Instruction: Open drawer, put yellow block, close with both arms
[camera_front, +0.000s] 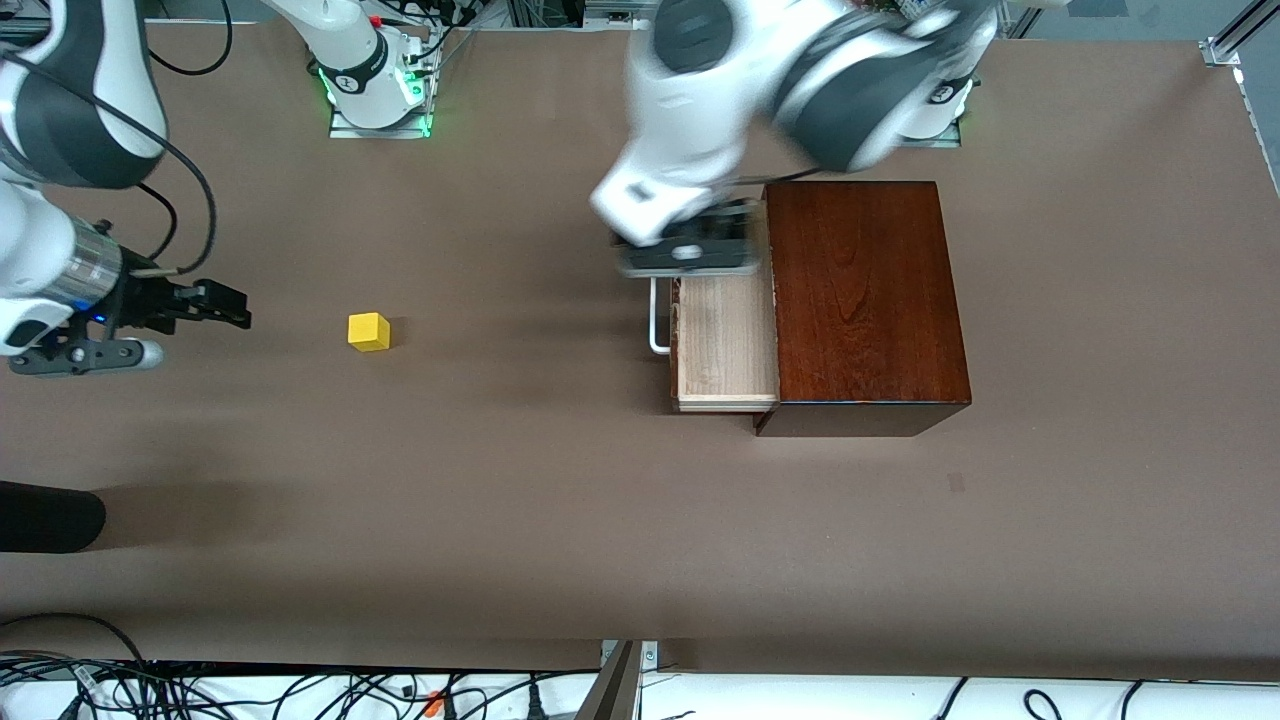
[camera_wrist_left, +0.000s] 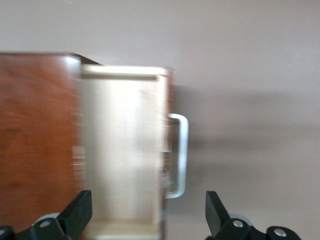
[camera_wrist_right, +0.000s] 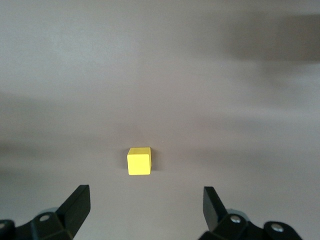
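Observation:
The drawer is pulled out of the dark mahogany box, and its pale tray is empty. Its white handle faces the right arm's end of the table. My left gripper is open and empty over the drawer's end farthest from the front camera. In the left wrist view my left gripper has its fingers wide apart over the drawer and handle. The yellow block lies on the table. My right gripper is open beside it, apart from it. In the right wrist view my right gripper is short of the block.
A black rounded object lies at the table's edge at the right arm's end, nearer the front camera. Cables run along the near edge. Bare brown table lies between the block and the drawer.

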